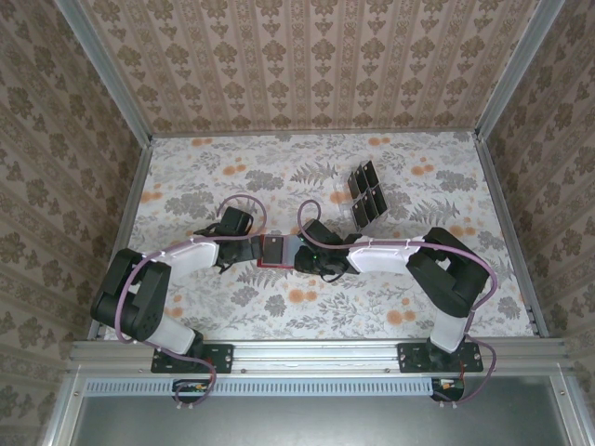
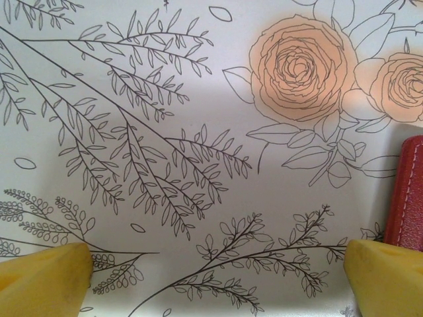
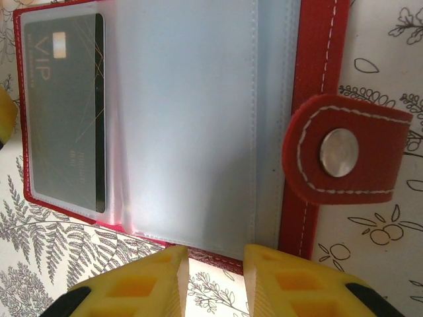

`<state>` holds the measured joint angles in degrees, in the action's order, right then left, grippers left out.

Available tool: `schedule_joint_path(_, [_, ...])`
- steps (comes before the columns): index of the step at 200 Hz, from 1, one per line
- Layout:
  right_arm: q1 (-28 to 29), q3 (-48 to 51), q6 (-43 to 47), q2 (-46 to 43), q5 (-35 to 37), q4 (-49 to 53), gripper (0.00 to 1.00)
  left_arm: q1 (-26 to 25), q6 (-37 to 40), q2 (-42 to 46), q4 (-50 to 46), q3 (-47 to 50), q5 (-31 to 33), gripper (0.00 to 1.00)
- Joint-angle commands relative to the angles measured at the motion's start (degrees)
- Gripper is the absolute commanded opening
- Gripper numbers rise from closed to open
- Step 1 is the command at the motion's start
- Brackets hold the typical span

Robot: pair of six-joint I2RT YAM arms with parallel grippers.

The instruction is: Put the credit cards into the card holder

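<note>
1. In the top view the left gripper [image 1: 251, 248] and the right gripper [image 1: 303, 256] are dark shapes crowding the wallet [image 1: 275, 251] from either side. Their fingers cannot be made out there.
2. The left wrist view cuts the wallet [image 2: 411, 198] down to a red stitched strip at the right edge. The left gripper [image 2: 211, 277] is spread wide, its 2 yellow fingertips [image 2: 43, 277] in the bottom corners. Only cloth [image 2: 198, 132] lies between them and nothing is held.
3. In the right wrist view the open wallet [image 3: 185, 119] runs off the top of the frame. The right gripper [image 3: 213, 281] shows a narrow gap with cloth visible through it and nothing between its fingers [image 3: 132, 287]. The tips sit at the wallet's near edge — whether they touch it I cannot tell.
4. On the card [image 3: 66, 112], "VIP" reads clearly; the smaller print is too faint.
5. The cloth [image 1: 418, 307] is pale, with grey ferns and orange roses. Metal rails [image 1: 316, 353] frame the table, and 3 wallpapered walls [image 1: 307, 56] close it in.
6. Counts:
   - 2 arms.
   - 1 wallet, lying open mid-table between the grippers.
   - 1 tab [image 3: 347, 155] with 1 snap.
   - 1 card, inside a pale pocket of the wallet.
   - 1 clear rack [image 1: 342, 190], beyond the wallet to the right and well apart from it.
   - Several dark cards [image 1: 368, 197] in the rack — too small to count surely.
</note>
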<state>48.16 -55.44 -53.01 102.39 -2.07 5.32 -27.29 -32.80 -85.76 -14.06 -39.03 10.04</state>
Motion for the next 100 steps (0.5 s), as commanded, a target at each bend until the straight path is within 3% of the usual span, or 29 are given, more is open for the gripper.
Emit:
schedule_joint_path(1, [-0.3,0.6,-1.1,-0.9,1.6,0.0,0.31,-0.1,-1.2,-0.1,-0.8,1.5,-4.4,1.00])
schedule_joint_path(100, [-1.3,0.0,-2.6,1.9,-3.1,-8.7,0.29,-0.1,-1.1,-0.4,-0.3,1.8,-4.6,1.00])
